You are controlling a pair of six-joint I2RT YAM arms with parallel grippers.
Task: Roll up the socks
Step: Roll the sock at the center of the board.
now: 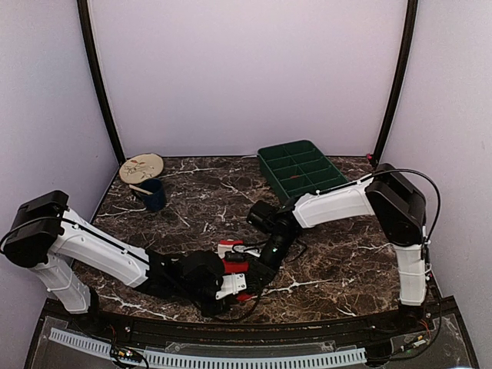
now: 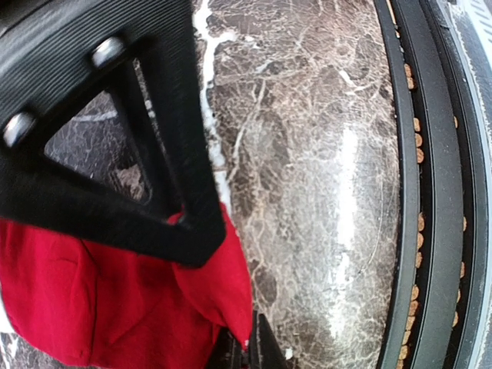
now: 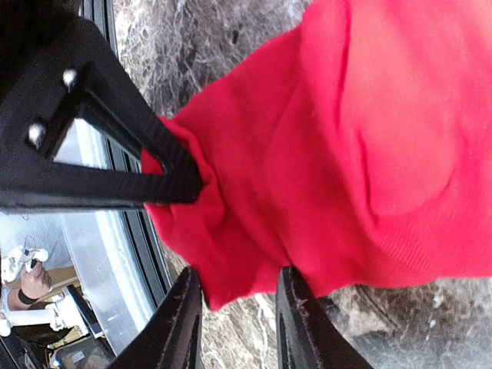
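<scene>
Dark veined marble table under pale lilac walls; two white-and-black arms, the left arm and the right arm, meet at the near centre over one bunch of red fabric, the socks; whether that bunch is one sock or two cannot be told, though a white patch shows at its far edge; from above, the visible red runs roughly from far to near as a short band low on the marble; its ends cannot be made out, because the two wrists cover most of it.

Left gripper is clenched on the red cloth; in its wrist view one black finger presses on the fabric from one side and the other closes from the opposite side, cloth bulging between them; bare marble and the table's black near rail lie alongside.

Right gripper is part open at a folded edge of the red cloth, which spreads wide and creased away from its fingers; a second black finger-like part stands just beside its lower finger.

Three other things sit well apart towards the far side: one green divided tray at far right; one round wooden disc at far left; one dark blue cup against the disc's near edge.
</scene>
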